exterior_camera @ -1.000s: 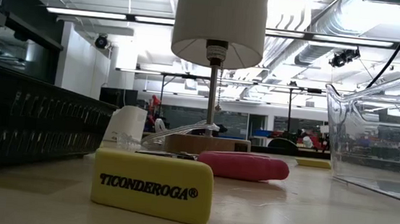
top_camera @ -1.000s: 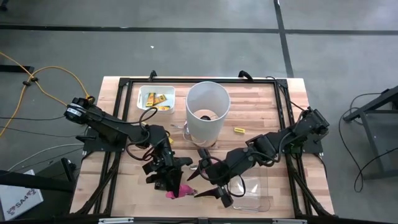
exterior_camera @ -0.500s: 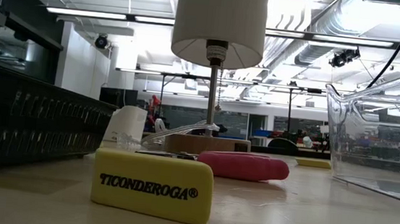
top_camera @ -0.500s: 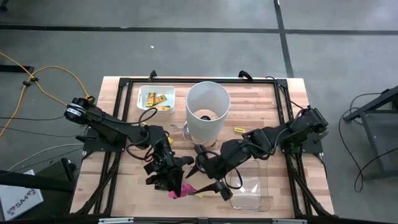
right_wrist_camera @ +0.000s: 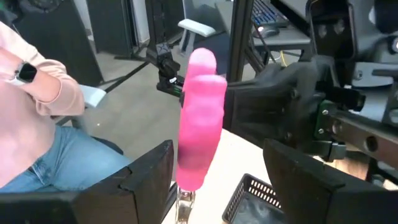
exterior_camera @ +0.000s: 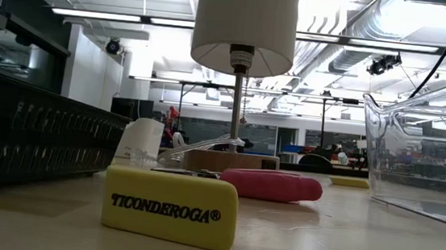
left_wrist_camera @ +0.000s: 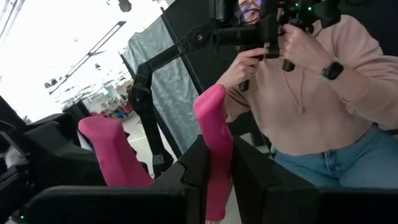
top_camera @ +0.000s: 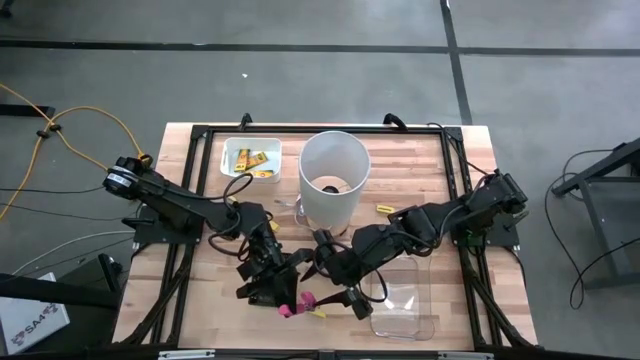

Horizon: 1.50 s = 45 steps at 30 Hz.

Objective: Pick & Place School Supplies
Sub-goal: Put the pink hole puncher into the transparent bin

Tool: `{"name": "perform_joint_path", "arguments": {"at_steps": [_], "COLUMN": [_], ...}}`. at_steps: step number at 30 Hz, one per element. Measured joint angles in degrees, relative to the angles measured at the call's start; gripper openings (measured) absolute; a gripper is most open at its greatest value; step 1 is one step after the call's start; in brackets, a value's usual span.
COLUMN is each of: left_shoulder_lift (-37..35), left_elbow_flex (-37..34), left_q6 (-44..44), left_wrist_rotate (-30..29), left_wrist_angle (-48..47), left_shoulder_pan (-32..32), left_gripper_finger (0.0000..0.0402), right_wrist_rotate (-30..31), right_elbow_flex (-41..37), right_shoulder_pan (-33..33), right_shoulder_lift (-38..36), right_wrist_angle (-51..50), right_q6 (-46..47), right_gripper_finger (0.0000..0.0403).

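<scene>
My left gripper point(top_camera: 283, 293) is shut on a plier-like tool with pink handles point(top_camera: 298, 303), held above the table's near middle. One handle point(left_wrist_camera: 214, 143) sticks out past its fingers and the other handle point(left_wrist_camera: 112, 155) stands free beside it. My right gripper point(top_camera: 335, 292) is open and faces the left one. Its fingers stand on either side of a pink handle point(right_wrist_camera: 199, 118) with a gap on each side. A yellow eraser point(exterior_camera: 171, 208) lies on the table by its long side. Another pink-handled piece point(exterior_camera: 270, 184) lies behind it. My left gripper pinches one pink handle point(left_wrist_camera: 212, 186) between its two fingers. They come about level from the table's left, slanting toward the near edge. The handle's free end reaches past the fingertips. The tool is lifted clear of the table, its second handle spread away.
The tall white cylinder point(top_camera: 333, 178) stands at the table's middle. A white tray point(top_camera: 251, 160) with yellow pieces sits far left, and a loose yellow piece point(top_camera: 384, 210) lies right of the cylinder. A clear container point(top_camera: 405, 300) stands near right. A person point(left_wrist_camera: 323, 93) sits by the table.
My left gripper has rolled about its own line, and the pink tool has turned with it, its handles now spread toward the right gripper. My right gripper has swung a little toward the table's far edge, closer to the tool, and has stayed open.
</scene>
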Motion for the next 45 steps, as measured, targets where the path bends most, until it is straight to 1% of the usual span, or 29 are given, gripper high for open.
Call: {"name": "perform_joint_path", "arguments": {"at_steps": [2,8,11,17,23,30,35,45], "left_shoulder_lift": [0.0,0.0,0.0,0.0,0.0,0.0,0.0,0.0], "left_elbow_flex": [0.0,0.0,0.0,0.0,0.0,0.0,0.0,0.0], "left_q6": [-0.5,-0.6,-0.6,-0.6,-0.6,-0.5,-0.6,-0.6], "left_wrist_rotate": [-0.1,-0.5,-0.5,-0.5,-0.5,-0.6,-0.6,-1.5], "left_wrist_angle": [-0.1,-0.6,-0.8,-1.6,-1.7,-1.7,-2.1,-3.3], "left_shoulder_pan": [0.0,0.0,0.0,0.0,0.0,0.0,0.0,0.0], "left_gripper_finger": [0.0043,0.0043,0.0043,0.0043,0.0043,0.0043,0.0043,0.0043], "right_wrist_rotate": [-0.4,-4.3,-5.2,-7.1,-7.5,-7.9,-9.7,-13.4], "right_elbow_flex": [0.0,0.0,0.0,0.0,0.0,0.0,0.0,0.0], "right_shoulder_pan": [-0.2,-1.1,-1.2,-1.5,-1.6,-1.7,-2.1,-3.3], "right_shoulder_lift": [0.0,0.0,0.0,0.0,0.0,0.0,0.0,0.0], "right_wrist_angle": [-0.5,-0.5,-0.6,-1.1,-1.2,-1.3,-1.5,-1.7], "right_q6": [0.0,1.5,1.5,1.9,1.9,1.9,2.0,3.2], "right_gripper_finger": [0.0240,0.0240,0.0232,0.0182,0.0129,0.0093,0.0090,0.0113]}}
